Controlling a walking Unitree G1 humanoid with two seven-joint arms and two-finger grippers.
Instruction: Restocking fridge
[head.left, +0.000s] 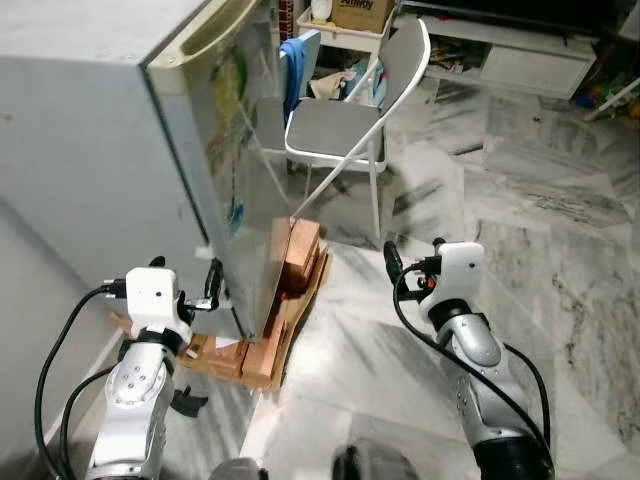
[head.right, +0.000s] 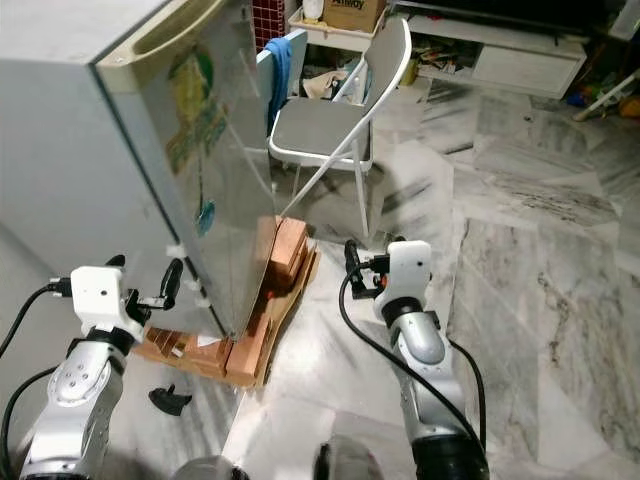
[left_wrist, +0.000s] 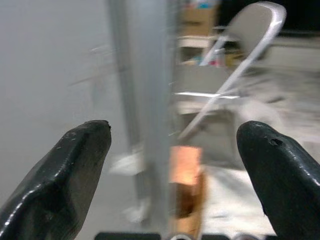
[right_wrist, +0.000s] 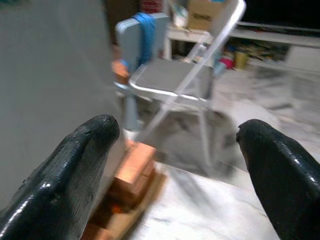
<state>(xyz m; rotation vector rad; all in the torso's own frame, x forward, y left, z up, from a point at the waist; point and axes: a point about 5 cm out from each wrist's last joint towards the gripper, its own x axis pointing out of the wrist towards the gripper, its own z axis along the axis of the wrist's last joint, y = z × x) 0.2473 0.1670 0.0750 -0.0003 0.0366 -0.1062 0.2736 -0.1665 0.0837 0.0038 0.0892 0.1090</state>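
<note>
A grey fridge stands at the left with its door closed; stickers cover the door's face. It rests on a stack of wooden blocks. My left gripper is open and held low beside the fridge's front bottom corner, with the door edge straight ahead between its fingers. My right gripper is also open. It hangs over the marble floor to the right of the fridge and faces the blocks and a chair. Neither gripper holds anything.
A grey folding chair stands close behind the fridge door, with a blue cloth beside it. Beyond are a cardboard box and a low white shelf unit. A small black object lies on the floor by my left arm.
</note>
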